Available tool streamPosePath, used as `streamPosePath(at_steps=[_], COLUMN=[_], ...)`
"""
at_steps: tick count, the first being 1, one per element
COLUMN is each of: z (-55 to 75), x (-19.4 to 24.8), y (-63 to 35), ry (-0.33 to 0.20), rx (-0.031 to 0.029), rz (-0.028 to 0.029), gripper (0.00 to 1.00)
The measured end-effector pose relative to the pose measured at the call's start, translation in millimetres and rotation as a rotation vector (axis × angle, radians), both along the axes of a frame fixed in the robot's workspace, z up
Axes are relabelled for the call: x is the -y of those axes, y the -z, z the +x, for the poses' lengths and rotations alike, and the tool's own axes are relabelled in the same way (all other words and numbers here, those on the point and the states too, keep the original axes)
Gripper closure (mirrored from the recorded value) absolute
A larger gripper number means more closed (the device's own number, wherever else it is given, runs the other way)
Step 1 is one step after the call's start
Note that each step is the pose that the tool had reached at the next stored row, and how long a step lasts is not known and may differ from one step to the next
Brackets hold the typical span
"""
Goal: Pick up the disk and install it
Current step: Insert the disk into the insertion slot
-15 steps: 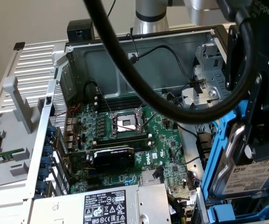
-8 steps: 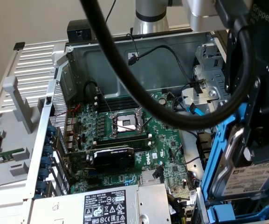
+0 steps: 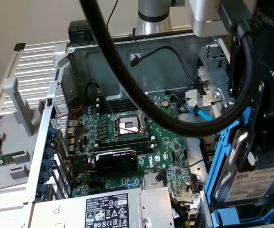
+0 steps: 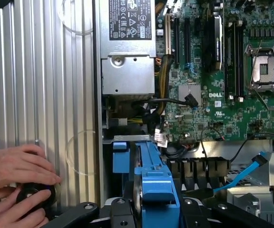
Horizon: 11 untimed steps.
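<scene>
The disk [image 3: 253,187] stands on edge at the lower right of the exterior view, silver body and white label in its blue carrier. The claw [image 3: 262,154] is clamped on it from above. Whether the carrier's lower end touches the case is hard to tell. Beside it lies the green motherboard [image 3: 127,142], with the grey power-supply box [image 3: 113,209] at lower centre. In the wrist view a person's hands [image 4: 13,185] rest on a ribbed grey panel [image 4: 42,71] outside the case, around a small black round object [image 4: 34,194].
</scene>
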<state>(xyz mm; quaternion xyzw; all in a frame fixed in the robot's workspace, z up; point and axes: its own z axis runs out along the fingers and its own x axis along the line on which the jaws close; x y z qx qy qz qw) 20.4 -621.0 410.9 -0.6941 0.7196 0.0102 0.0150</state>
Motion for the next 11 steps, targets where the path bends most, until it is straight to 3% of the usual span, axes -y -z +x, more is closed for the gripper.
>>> streamPosePath(at_steps=[1,2,11], z=[0.0,0.0,1.3], x=[0.0,0.0,0.0], y=[0.0,0.1,0.1], ry=[0.0,0.0,0.0], rx=[0.0,0.0,0.0], rz=[0.0,0.0002,0.0001], gripper=[0.62,0.55,0.55])
